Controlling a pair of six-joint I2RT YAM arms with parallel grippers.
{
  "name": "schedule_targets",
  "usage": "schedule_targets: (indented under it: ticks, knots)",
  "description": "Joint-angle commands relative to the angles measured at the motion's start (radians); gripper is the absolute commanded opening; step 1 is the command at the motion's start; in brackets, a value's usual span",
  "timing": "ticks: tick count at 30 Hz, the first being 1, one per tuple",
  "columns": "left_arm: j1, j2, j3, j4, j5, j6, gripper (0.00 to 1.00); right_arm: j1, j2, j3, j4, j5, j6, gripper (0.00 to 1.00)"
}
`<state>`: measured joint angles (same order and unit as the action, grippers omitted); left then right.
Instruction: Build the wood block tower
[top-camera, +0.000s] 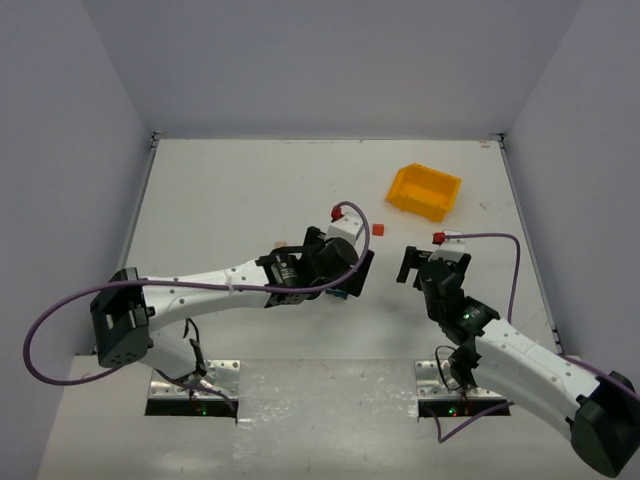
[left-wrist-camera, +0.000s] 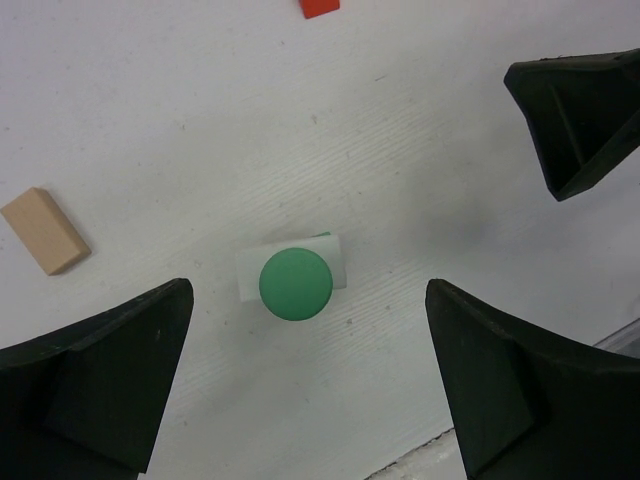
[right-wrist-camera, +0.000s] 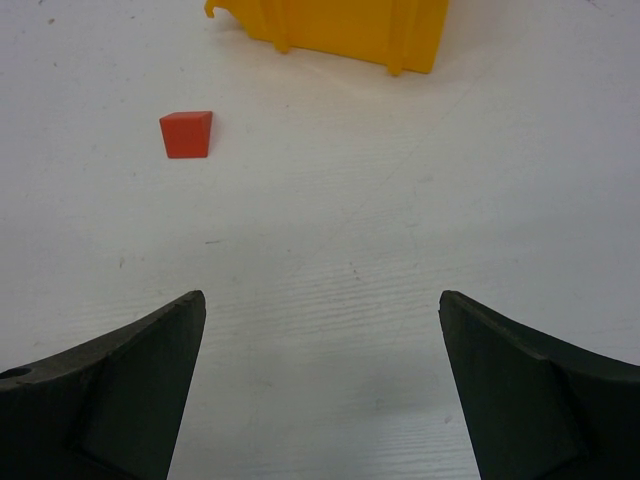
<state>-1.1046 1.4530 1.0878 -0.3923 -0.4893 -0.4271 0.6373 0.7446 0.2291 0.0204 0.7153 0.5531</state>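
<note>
The wood block tower (left-wrist-camera: 295, 283) is a green round block standing on a pale block, seen from straight above in the left wrist view. My left gripper (left-wrist-camera: 308, 292) hangs open above it, a finger on each side and neither touching it. In the top view the left gripper (top-camera: 350, 272) hides the tower. A tan block (left-wrist-camera: 45, 230) lies flat to the left. A red block (right-wrist-camera: 187, 133) sits on the table ahead of my right gripper (right-wrist-camera: 320, 300), which is open with nothing between its fingers.
A yellow bin (top-camera: 425, 190) stands at the back right, beyond the red block (top-camera: 378, 229). The right gripper (top-camera: 408, 263) is close to the left one, and one black finger (left-wrist-camera: 580, 120) of it shows in the left wrist view.
</note>
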Motion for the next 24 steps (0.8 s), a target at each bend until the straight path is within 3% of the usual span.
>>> schedule_targets:
  ticks: [1, 15, 24]
  knots:
    - [0.006, -0.073, 0.018, 0.051, 0.042, 0.006, 1.0, -0.004, -0.014, 0.035, 0.016, -0.003, 0.002, 0.99]
    - [0.02, -0.188, 0.023, 0.076, 0.012, -0.023, 1.0, -0.003, -0.038, 0.036, 0.015, -0.045, -0.002, 0.99]
    - [0.239, -0.226, 0.017, -0.02, 0.045, -0.162, 1.0, -0.004, -0.051, 0.032, 0.015, -0.057, -0.004, 0.99]
